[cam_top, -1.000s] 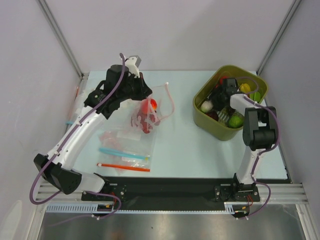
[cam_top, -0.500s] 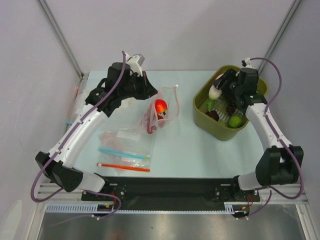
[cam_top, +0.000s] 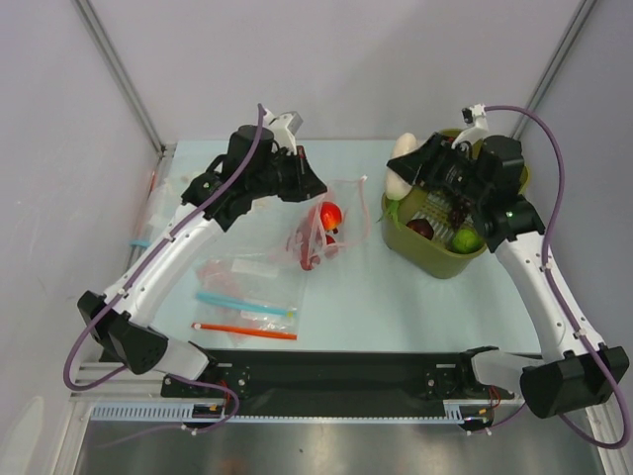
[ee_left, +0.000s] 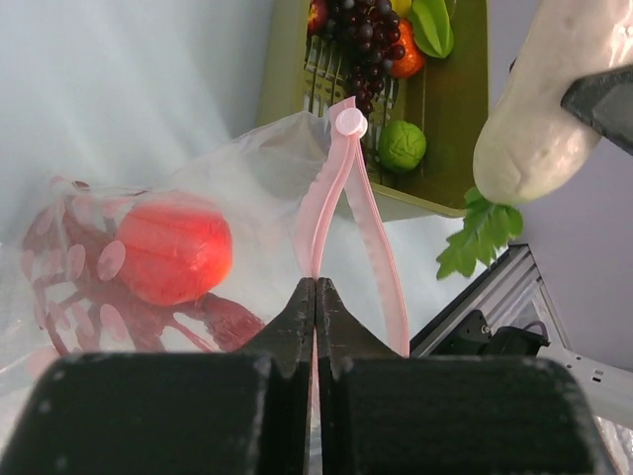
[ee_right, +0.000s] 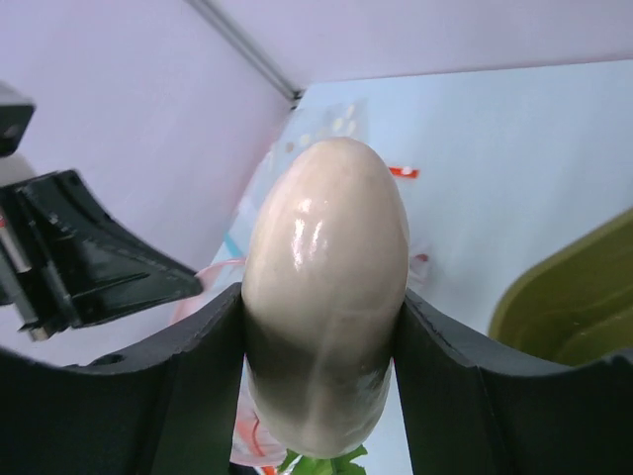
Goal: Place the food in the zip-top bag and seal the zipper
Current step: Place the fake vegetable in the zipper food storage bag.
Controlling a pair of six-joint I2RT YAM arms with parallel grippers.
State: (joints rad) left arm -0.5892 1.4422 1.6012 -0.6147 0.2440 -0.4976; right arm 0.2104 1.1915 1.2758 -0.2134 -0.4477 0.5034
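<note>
Above the left rim of the green bin [cam_top: 435,263], clamped in the right hand [ee_right: 321,341]: white radish [ee_right: 326,247], near upright, leaves down. Off to its left and lower on the desk [cam_top: 396,297], zip-top bag [ee_left: 247,178], left hand [ee_left: 316,289] pinched tight on the pink zipper [ee_left: 341,188], mouth parted narrowly. Tomato [ee_left: 173,252] and lobster [cam_top: 309,247] already inside. Calls for a leftward carry.

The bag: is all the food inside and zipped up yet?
Not yet. The tomato and lobster are inside the bag. The right gripper holds the radish in the air while the left gripper pinches the zipper. To do: radish in, zipper pressed shut.
</note>
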